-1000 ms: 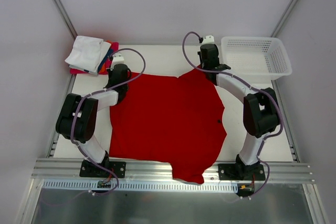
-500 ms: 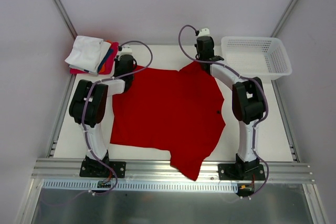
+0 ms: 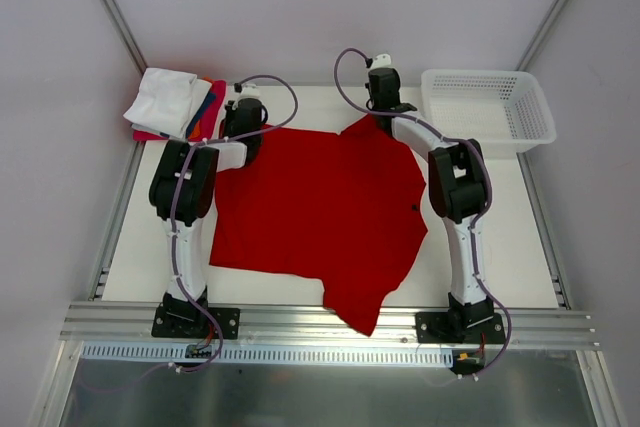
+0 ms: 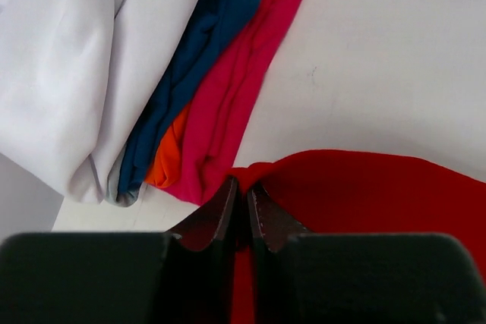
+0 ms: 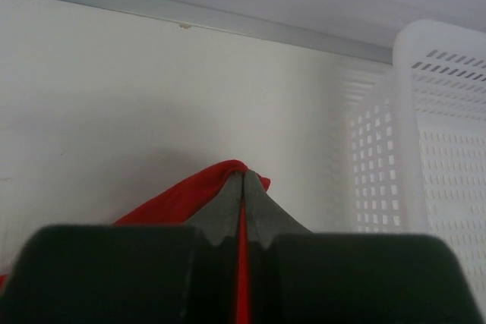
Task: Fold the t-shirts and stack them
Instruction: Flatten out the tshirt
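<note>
Pinching the far edge of the plain bright red soft cloth t-shirt (image 3: 320, 212), both grippers are clenched on fabric. The left gripper (image 4: 241, 189) nips a corner just beside, perhaps touching, the pile of folded shirts in white, blue, orange and pink-red (image 4: 152, 89). The right gripper (image 5: 243, 178) nips another corner near the white plastic mesh basket (image 5: 425, 165). The shirt lies spread on the white table (image 3: 510, 247) between the arms, one near corner reaching over the front rail.

Each grip looks thin, only a small tuck of cloth between the fingertips, so a brisk pull could let a corner slip free and leave the shirt skewed. A sideways sweep by the left arm could likely catch the pink-red layer and topple the pile. The overhanging corner may snag on the rail and drag the fold crooked. Uneven lifting would probably bunch the middle.
</note>
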Tool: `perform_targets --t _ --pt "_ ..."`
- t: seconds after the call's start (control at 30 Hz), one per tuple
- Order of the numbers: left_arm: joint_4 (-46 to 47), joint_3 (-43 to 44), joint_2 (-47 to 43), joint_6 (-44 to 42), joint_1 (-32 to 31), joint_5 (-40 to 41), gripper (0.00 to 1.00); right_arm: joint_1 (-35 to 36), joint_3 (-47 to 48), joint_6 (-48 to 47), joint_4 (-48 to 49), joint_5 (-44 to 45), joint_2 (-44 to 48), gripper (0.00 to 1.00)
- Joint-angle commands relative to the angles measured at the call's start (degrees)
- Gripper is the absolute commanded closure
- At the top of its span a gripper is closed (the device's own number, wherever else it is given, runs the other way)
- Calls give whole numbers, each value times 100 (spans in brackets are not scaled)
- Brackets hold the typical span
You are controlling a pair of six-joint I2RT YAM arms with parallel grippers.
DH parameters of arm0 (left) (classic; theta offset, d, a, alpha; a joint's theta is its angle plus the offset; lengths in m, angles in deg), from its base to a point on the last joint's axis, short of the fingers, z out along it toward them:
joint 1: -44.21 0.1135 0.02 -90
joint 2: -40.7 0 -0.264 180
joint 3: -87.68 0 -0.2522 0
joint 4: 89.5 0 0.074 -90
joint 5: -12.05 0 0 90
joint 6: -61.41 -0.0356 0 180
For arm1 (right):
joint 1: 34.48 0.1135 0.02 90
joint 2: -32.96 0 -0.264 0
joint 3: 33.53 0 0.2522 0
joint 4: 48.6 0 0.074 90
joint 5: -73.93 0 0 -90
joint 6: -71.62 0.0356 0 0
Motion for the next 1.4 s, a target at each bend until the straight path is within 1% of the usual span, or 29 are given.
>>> perform_targets --t 0.0,0.03,0.07,0.1,0.13,0.17,0.2,0.23,0.33,0.37,0.43,0.53,0.57,0.63,0.67,0.7,0.77,0.8,0.83,0.87,0.9,0.93,1.0,1.03,1.07,1.13,1.17,1.27,1.37 --pt "-104 533 157 -99 112 267 90 -36 526 -176 285 64 -133 100" --pt "-227 699 200 -116 121 267 86 -44 587 -211 285 56 -177 100" --pt "-263 770 297 -169 121 320 76 -44 736 -220 285 55 -273 99" --pt "-289 840 341 -195 138 355 68 -53 807 -237 250 29 -318 95" --pt "-377 1015 385 -222 139 381 55 -62 894 -255 206 -6 -370 67" --pt "-386 1113 516 -292 139 573 29 -79 1069 -264 180 -15 -484 43" --pt "-378 1209 587 -345 139 697 18 -80 1158 -264 136 20 -537 17" --pt "-352 1402 657 -432 147 803 1 -80 1246 -273 109 81 -599 1" --pt "121 1632 912 -880 174 1181 1 -80 1528 -273 -40 161 -740 1" --pt "254 1632 887 -1134 174 1260 1 -62 1545 -273 -67 170 -731 1" --pt "282 1518 712 -1171 139 1357 1 -45 1441 -264 -102 275 -530 1" --pt "-602 1412 1 -559 51 1104 1 52 1011 -247 -172 485 49 0" --pt "-1563 1421 -419 62 -19 963 1 122 888 -125 -320 608 234 1" --pt "-2675 1561 -826 776 -81 377 1 193 563 104 -706 609 856 1" --pt "-3185 1597 -1193 1441 -168 242 1 254 457 279 -909 583 1077 1" --pt "-3956 1519 -1405 1735 -239 50 1 298 351 655 -1363 452 1306 0" --pt "-4322 1221 -2027 2201 -432 -233 1 438 -184 974 -1787 302 2017 0" --pt "-4446 793 -2258 2256 -737 -33 1 509 -447 1193 -1833 258 2272 1" --pt "-4525 597 -2608 2422 -1106 108 1 657 -1059 1273 -1799 319 2797 0" --pt "-4657 299 -2759 2502 -1257 153 1 754 -1378 1344 -1781 354 3063 1" --pt "-5215 227 -2857 2650 -1372 162 1 851 -1677 1431 -1772 389 3309 1" --pt "-5594 182 -2997 3139 -1469 31 1 1035 -2211 1502 -1815 442 3782 1" --pt "-6167 -150 -3190 3677 -1732 -180 1 1203 -2627 1834 -1973 486 4206 1" --pt "-6213 -326 -3261 3758 -1838 -355 1 1369 -2960 1976 -2226 477 4591 1" --pt "-6257 -719 -3297 3855 -1935 -374 1 1458 -3111 2143 -2368 460 4778 0" --pt "-6362 -1082 -3306 4154 -2102 -540 3 1659 -3392 2661 -2693 259 5129 0" --pt "-6372 -1388 -3297 4268 -2103 -898 10 1730 -3681 2793 -2764 214 5471 1" --pt "-6363 -1961 -3227 4725 -2138 -1261 19 2038 -4252 3189 -2888 231 6130 2" --pt "-6363 -2314 -3174 5007 -2173 -1279 19 2380 -4675 3515 -3063 442 6641 2"
